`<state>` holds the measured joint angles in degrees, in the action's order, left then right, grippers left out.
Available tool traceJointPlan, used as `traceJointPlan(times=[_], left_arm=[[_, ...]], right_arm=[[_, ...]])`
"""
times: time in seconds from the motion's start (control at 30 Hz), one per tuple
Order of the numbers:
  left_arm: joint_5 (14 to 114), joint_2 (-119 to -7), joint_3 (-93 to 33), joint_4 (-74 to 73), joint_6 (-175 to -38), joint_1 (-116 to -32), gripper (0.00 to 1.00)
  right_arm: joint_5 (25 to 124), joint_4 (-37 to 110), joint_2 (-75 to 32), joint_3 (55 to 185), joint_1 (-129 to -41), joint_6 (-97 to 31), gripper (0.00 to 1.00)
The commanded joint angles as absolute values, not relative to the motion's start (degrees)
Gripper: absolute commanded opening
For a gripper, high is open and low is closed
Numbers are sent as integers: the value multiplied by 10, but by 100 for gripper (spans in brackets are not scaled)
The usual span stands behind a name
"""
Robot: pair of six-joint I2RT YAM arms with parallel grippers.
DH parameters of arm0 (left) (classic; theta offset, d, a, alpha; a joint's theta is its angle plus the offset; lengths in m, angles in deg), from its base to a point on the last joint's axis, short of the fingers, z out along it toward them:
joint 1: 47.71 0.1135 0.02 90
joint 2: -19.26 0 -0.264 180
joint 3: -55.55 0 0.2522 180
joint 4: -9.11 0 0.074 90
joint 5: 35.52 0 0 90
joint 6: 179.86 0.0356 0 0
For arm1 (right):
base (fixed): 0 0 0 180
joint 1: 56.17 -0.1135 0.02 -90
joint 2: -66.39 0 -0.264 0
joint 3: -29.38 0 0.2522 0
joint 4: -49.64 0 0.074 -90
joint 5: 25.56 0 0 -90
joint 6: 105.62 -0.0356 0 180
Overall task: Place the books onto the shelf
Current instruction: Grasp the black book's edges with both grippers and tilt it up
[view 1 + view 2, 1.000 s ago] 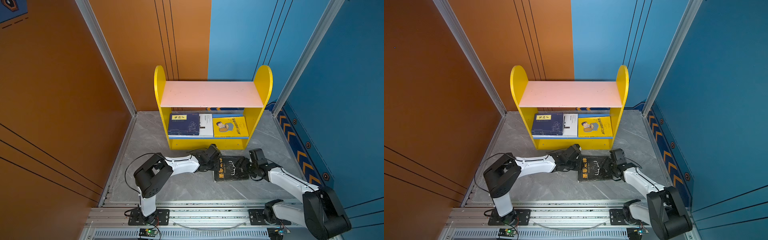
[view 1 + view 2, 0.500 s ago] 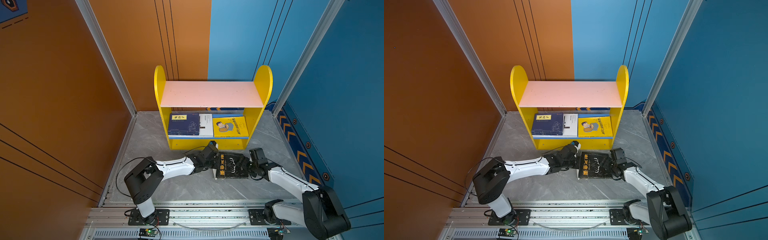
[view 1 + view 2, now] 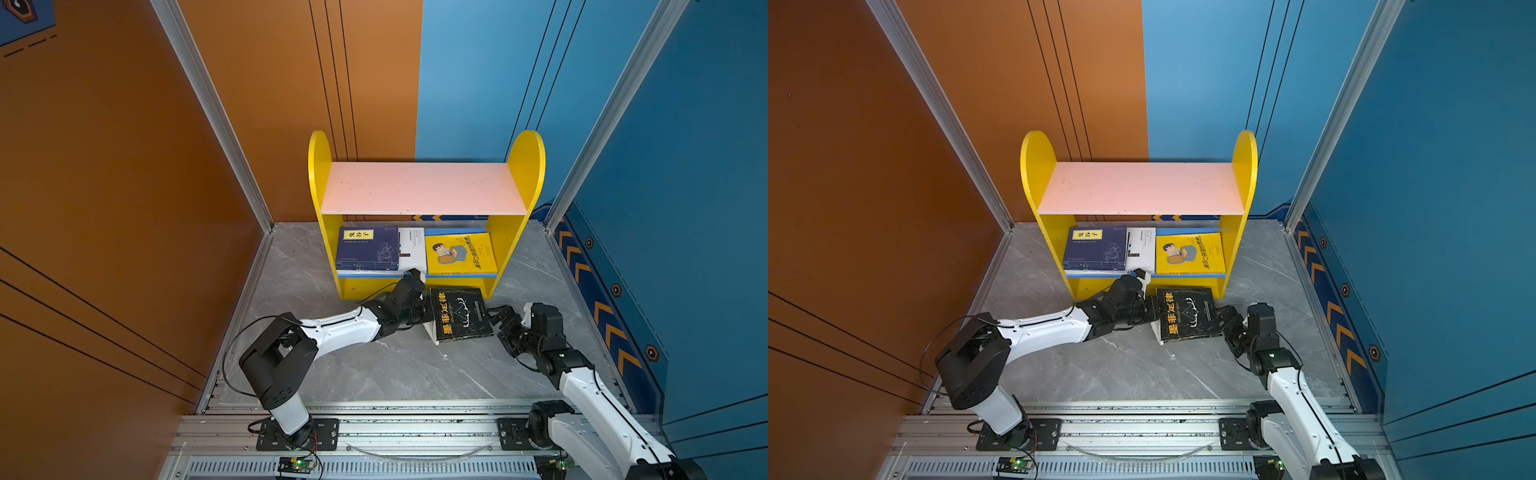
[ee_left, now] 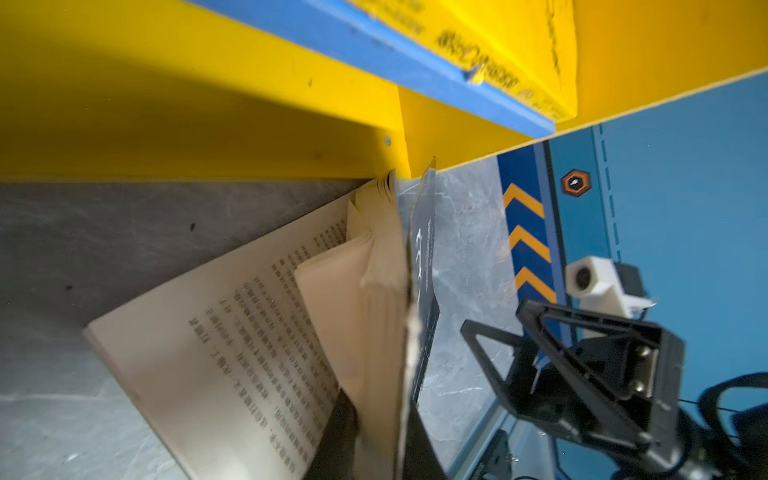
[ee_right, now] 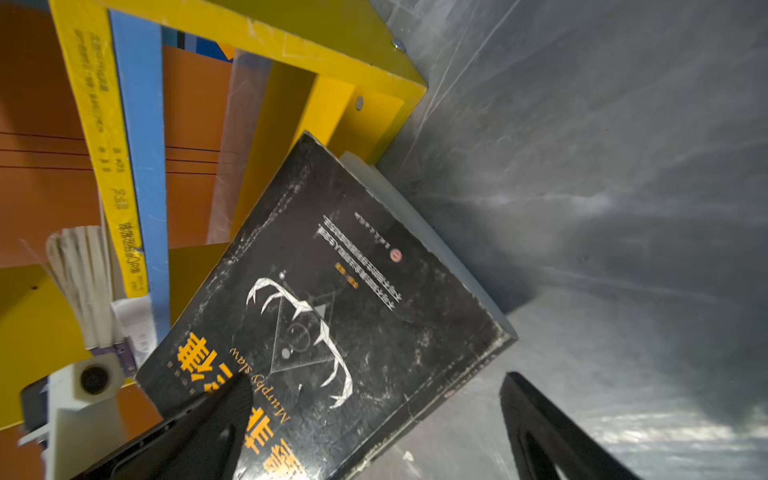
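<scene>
Black book, lower centre in both top views: yellow characters 墨菲定律; the right wrist view adds yellow-orange script "Murphy's law". Navy book, yellow label: 鬼谷子

Both top views bright and even, lit from overhead, sharp edge to edge; soft shade under the shelf top board dims its lower tier; left wrist view: black book pages soft, nearest edge smeared; shelf base in shadow; right wrist view: pale glare streaks across the grey floor; foreground out of focus.
</scene>
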<state>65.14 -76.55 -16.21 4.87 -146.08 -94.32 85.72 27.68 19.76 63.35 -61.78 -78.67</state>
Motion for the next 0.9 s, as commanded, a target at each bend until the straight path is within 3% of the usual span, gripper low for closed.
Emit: traceJointPlan(times=[0.0,0.33,0.6,0.7,0.87], left_arm=[[690,-775,-189,149,-1547,-925,1],[713,-797,-176,217,-1624,-915,1],[732,-801,-161,217,-1623,-914,7],[747,-816,-168,217,-1625,-917,7],[762,-831,-192,217,-1628,-921,8]], right_arm=[[886,311,223,597,-624,-880,94],[838,425,220,547,-663,-968,89],[796,524,170,550,-668,-975,79],[790,563,154,548,-670,-984,73],[779,597,134,562,-678,-989,53]])
